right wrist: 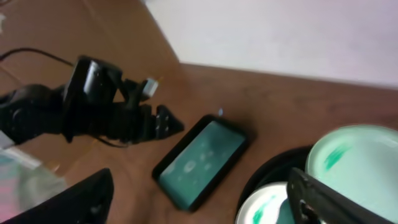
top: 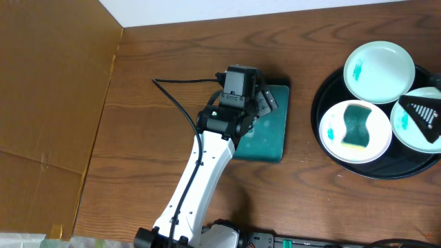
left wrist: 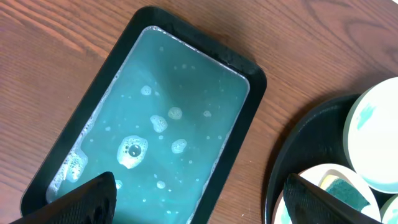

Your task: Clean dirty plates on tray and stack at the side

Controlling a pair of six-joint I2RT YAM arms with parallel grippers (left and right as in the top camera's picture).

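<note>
The round black tray (top: 324, 96) sits at the right and holds three white plates with teal smears: one at the back (top: 379, 71), one at the front left (top: 337, 131) carrying a green sponge (top: 357, 125), and one at the right (top: 406, 127). My right gripper (top: 422, 110) hovers open and empty over the right plate, partly cut off by the frame edge. In the right wrist view it (right wrist: 199, 205) is spread wide, with two plates (right wrist: 354, 162) (right wrist: 267, 205) at the right. My left gripper (left wrist: 199, 205) is open and empty above the teal tray.
A rectangular teal-green tray (top: 269, 131) with a dark rim holds soapy water with bubbles (left wrist: 134, 149), left of the black tray (left wrist: 298, 149). A brown cardboard sheet (top: 48, 83) covers the left. The left arm's cable (top: 176, 96) loops through the air beside and over the arm.
</note>
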